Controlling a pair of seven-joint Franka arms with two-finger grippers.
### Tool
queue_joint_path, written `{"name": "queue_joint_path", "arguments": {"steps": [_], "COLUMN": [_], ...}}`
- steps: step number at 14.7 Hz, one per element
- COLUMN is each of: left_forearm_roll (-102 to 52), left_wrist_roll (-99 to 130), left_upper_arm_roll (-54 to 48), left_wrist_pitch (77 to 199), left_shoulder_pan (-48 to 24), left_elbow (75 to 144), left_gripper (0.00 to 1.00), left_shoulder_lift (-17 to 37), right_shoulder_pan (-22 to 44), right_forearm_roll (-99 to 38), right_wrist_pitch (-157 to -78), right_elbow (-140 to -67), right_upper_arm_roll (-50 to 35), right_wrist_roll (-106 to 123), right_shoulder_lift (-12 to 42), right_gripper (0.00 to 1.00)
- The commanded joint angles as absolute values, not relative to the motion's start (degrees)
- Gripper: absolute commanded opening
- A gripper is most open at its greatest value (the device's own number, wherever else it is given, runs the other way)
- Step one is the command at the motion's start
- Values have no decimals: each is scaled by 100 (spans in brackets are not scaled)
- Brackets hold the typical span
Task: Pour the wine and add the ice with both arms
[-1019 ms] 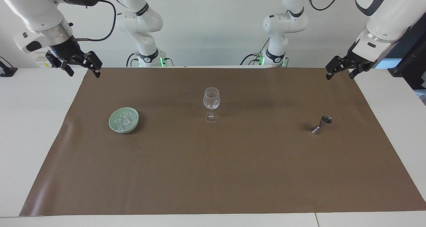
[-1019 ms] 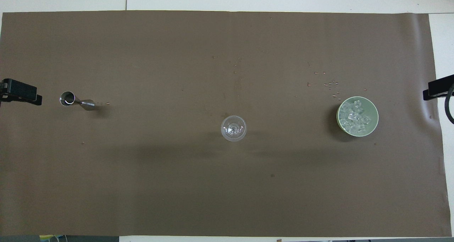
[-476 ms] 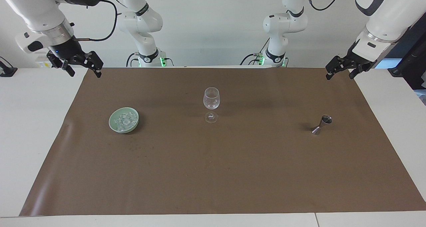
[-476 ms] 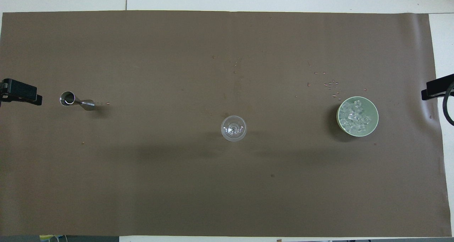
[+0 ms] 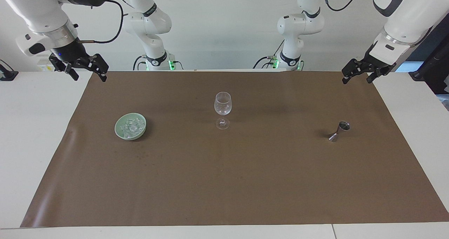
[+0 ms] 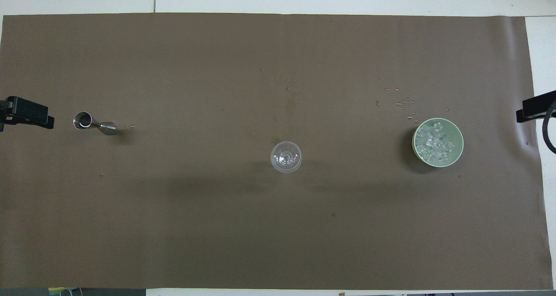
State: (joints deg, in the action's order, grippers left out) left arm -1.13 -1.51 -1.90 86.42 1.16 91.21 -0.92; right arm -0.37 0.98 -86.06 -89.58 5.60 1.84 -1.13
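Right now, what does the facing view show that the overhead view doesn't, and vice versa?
Facing only: both white arms in part, bases too, with the left gripper and right gripper open, raised over the mat's corners nearest the robots.

Overhead only: straight down into the clear stemmed glass, and small specks scattered on the mat just farther than the bowl.

Both: brown paper mat, pale green bowl of clear ice chunks, the glass at centre, the steel hourglass-shaped jigger.

ice [image 5: 131,127]: clear small chunks; heaped in green bowl [image 5: 119,132] | toward right arm's end
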Motion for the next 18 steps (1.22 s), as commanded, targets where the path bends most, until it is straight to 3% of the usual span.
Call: {"name": "queue_joint_path", "arguments": {"steps": [1,10,18], "left_forearm_roll": [-44,-61,-360], "left_wrist_roll": [-79,-378,832], "left_upper_arm_roll": [-193,-185,26], "left_wrist_pitch": [8692,8702,7762], "left_shoulder_pan": [97,132,185], "left_elbow": [9264,9054,7412], "left_gripper": [100,100,100], "left_shoulder_lift": [-220,-123,1413], "right_shoulder_pan": [-97,-105,-97], "right_forearm_roll": [26,18,18], "right_wrist_pitch": [-8719,-8719,-8719], "right_elbow": [-9105,-9105,-9105], "right_upper_arm_roll": [519,519,519], "right_wrist_roll": [255,255,255], "right_shoulder_lift": [-220,-220,-220], "right_gripper": [100,100,100]}}
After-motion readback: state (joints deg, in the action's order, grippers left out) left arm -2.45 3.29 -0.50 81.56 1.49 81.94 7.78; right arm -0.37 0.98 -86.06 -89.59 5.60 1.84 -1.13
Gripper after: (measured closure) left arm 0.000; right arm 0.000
